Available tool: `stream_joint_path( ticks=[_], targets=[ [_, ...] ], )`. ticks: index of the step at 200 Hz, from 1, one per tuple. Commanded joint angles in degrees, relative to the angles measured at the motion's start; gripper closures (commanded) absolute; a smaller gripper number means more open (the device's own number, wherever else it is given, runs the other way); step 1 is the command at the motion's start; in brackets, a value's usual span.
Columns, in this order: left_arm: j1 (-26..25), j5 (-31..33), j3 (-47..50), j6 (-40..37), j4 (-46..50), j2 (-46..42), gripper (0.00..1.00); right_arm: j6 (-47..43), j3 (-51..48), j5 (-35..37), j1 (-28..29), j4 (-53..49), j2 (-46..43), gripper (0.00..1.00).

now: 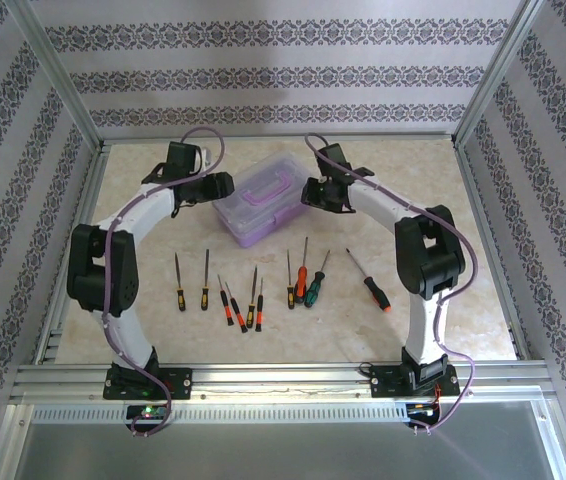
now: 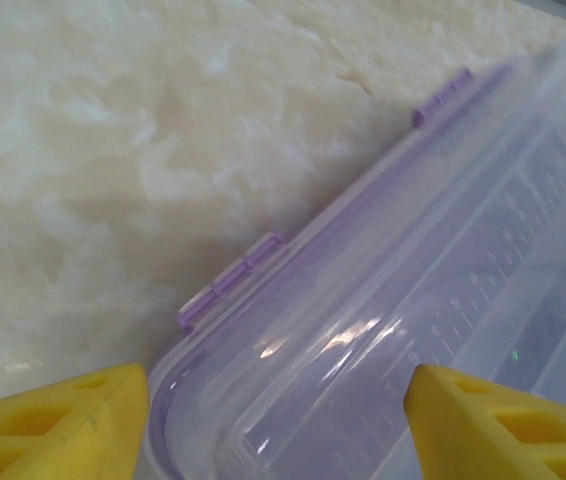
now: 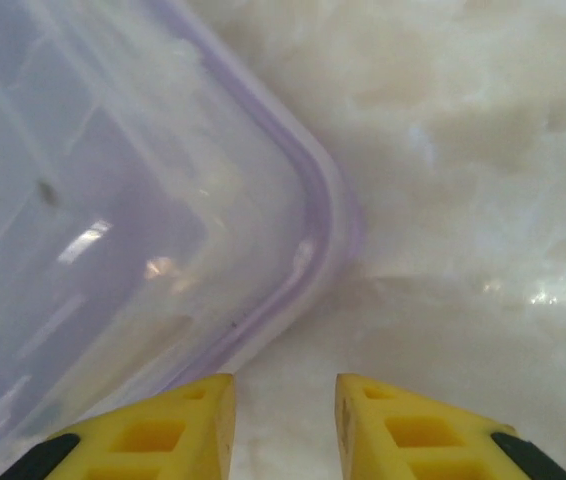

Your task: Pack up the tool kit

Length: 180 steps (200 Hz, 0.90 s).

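Down front, small screwdrivers (image 1: 377, 294) with black, orange-red, yellow and green handles lie in a loose row on the marbled beige table (image 1: 463, 300). Beyond them sits the translucent purple plastic box (image 1: 261, 203), clear lid on. The left gripper (image 2: 275, 385) straddles one lid corner, jaws wide apart. The right gripper (image 3: 285, 390) is just beside another corner, jaws slightly parted and empty.

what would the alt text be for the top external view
A translucent purple tool box with its lid closed sits mid-table, with the left pincer and right pincer of two white robot arms close at either side. Nearer the arm bases, small screwdrivers lie in a loose row, handles toward the camera.
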<state>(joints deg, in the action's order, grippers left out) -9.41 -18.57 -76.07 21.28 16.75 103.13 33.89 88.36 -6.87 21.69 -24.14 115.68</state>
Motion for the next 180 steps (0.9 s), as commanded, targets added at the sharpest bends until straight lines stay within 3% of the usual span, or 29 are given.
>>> stream_joint_path(
  ticks=[1,39,74,91,126,180],
  targets=[
    [-4.4,-0.3,5.3,0.1,8.0,0.4,0.32,-0.8,4.9,-3.2,-0.4,-0.5,2.8,0.64],
    [-8.2,0.0,4.6,-0.3,13.6,-3.7,0.33,-1.5,14.7,-8.5,-0.5,-4.8,8.0,0.58],
    [-8.5,-2.7,-0.1,-2.6,19.9,-6.9,0.32,-2.8,18.8,-15.1,-0.7,-6.3,9.9,0.52],
    [-8.4,-0.4,-4.0,-3.0,23.6,-6.9,0.31,-6.8,20.7,-13.3,-1.1,-11.7,9.4,0.5],
    [-8.5,6.2,-9.6,-1.2,27.3,-4.7,0.27,-7.5,11.7,-13.1,-3.5,-9.0,2.2,0.45],
    [-8.7,9.9,-13.8,2.7,27.7,-3.0,0.19,-6.3,-4.8,-13.8,-4.5,-5.6,-11.2,0.44]
  ],
)
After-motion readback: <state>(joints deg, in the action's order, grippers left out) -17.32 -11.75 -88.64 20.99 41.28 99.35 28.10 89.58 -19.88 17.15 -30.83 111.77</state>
